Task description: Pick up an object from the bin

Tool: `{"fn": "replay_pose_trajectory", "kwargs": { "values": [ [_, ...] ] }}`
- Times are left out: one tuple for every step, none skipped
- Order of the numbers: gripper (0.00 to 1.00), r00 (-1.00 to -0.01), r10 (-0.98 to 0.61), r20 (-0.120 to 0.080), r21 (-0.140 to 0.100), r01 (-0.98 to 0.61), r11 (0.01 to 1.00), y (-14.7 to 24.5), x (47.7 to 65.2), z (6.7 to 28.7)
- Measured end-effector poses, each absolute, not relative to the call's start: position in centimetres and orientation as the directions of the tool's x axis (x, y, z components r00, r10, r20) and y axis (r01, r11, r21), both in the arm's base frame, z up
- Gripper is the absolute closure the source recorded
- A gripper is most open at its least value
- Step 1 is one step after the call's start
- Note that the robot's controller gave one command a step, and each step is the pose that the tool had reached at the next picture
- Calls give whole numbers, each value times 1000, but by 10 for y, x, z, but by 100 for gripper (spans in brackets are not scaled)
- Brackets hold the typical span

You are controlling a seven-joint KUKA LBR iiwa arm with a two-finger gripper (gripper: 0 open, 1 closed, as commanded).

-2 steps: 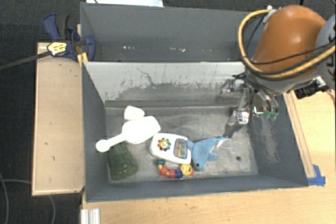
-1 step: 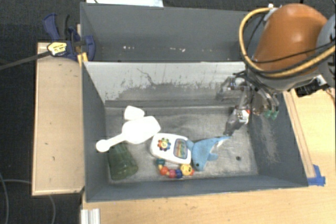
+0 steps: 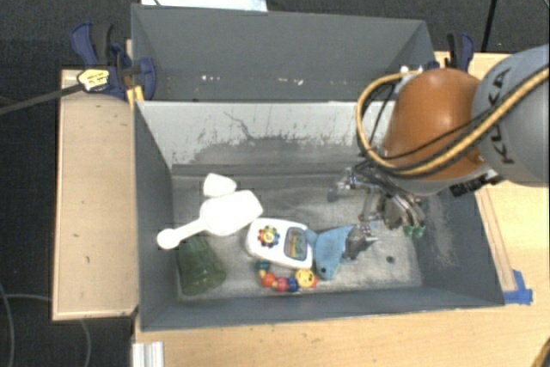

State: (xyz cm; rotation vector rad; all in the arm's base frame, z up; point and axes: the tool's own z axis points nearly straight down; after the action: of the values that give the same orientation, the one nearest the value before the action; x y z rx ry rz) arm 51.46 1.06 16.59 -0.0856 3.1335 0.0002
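Toward right side of bin (image 3: 258,64): end effector (image 3: 361,241), apart or together not discernible, at right edge of blue flat piece (image 3: 328,252); leftward, white toy phone (image 3: 277,242), coloured beads (image 3: 284,279), white scoop (image 3: 215,219), green cup (image 3: 200,267).

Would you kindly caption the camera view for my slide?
Gripper at a blue thing beside a white toy phone in the grey bin.

A grey KUKA arm (image 3: 516,116), its maker's name in black letters along the casing, wears a glossy orange-brown domed cover (image 3: 434,120) at the wrist; black and tan cables (image 3: 371,142) loop around the dome, beside a bare-metal tool (image 3: 363,236) with a small green fitting (image 3: 416,229)
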Motion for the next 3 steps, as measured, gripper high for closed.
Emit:
{"fn": "replay_pose_trajectory", "kwargs": {
  "values": [
    [0, -991, -136, 6, 1, -136, 991, 28, 485, 151],
    [0, -986, -167, -2, 0, -167, 986, 14, 494, 146],
    [0, -988, -156, -6, 0, -156, 988, 5, 484, 74]
  ]
}}
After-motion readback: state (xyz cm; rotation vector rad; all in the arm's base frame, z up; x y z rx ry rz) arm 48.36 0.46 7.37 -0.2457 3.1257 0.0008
